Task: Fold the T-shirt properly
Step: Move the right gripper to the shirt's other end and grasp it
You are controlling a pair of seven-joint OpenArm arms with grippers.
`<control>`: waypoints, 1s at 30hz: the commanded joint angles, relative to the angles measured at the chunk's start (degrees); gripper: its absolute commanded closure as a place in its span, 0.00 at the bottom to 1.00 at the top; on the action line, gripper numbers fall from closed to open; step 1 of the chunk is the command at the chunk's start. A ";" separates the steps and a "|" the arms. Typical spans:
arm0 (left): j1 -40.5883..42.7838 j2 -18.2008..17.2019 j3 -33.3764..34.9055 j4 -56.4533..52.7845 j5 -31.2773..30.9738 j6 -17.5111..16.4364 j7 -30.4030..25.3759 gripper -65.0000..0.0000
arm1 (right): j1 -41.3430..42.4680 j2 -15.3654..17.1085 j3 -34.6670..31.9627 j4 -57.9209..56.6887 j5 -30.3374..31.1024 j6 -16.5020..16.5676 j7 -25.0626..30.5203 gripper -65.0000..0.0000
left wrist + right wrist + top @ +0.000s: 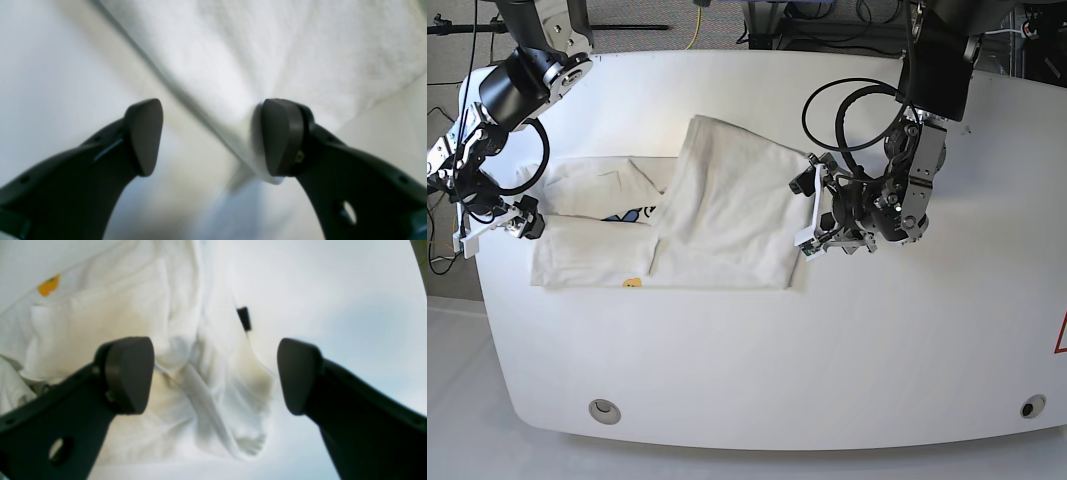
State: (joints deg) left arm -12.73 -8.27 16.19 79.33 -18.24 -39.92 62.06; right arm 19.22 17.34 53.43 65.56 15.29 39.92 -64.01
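Base view shows the T-shirt (717, 215) lying in the middle of the white desk (877, 340), a little toward the left side. Its right part is folded over onto the rest, making a broad white panel that runs from the far edge of the cloth to the near edge. A strip of blue and black print (632, 214) peeks out just left of that panel, and a small yellow-orange mark (631, 283) sits at the near edge of the shirt.

On the right of this view, the left gripper (810, 212) sits at the right edge of the folded cloth. Its wrist view shows the jaws spread wide, one fingertip (282, 136) pressed against a fold edge of the white cloth while the other stands apart over the bare desk; nothing is clamped between them.

On the left of the base view, the right gripper (499, 224) hangs at the left end of the shirt, beside the sleeve. Its wrist view shows the jaws wide apart over rumpled white cloth, with a twisted band of fabric running between them and neither fingertip (128, 373) closing on it. A black neck tag (244, 318) shows farther off in that view, and the yellow-orange mark appears at the upper left corner.
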 commanded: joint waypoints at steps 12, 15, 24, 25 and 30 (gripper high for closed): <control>-0.93 -0.46 0.22 0.31 -0.20 -0.08 -0.69 0.34 | -2.63 4.78 0.09 -4.28 7.25 0.08 3.10 0.17; -0.98 -0.45 0.24 0.32 -0.17 -0.08 -0.72 0.34 | -2.19 5.75 0.29 -6.61 9.17 0.08 3.12 0.17; -0.81 -0.59 0.13 0.12 -0.24 -0.08 -0.93 0.34 | -0.74 6.89 0.51 -9.07 10.05 0.08 2.01 0.17; -0.81 -0.60 0.13 0.14 -0.26 -0.08 -0.97 0.34 | -0.62 6.90 0.50 -9.17 10.14 0.08 1.88 0.17; -0.82 -0.49 0.22 0.12 -0.13 -0.08 -0.96 0.34 | 0.54 7.80 0.55 -10.86 11.05 0.08 1.51 0.17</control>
State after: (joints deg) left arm -12.62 -8.78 16.45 78.94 -18.44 -39.92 61.17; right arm 18.15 22.98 53.91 54.63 24.84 39.88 -63.22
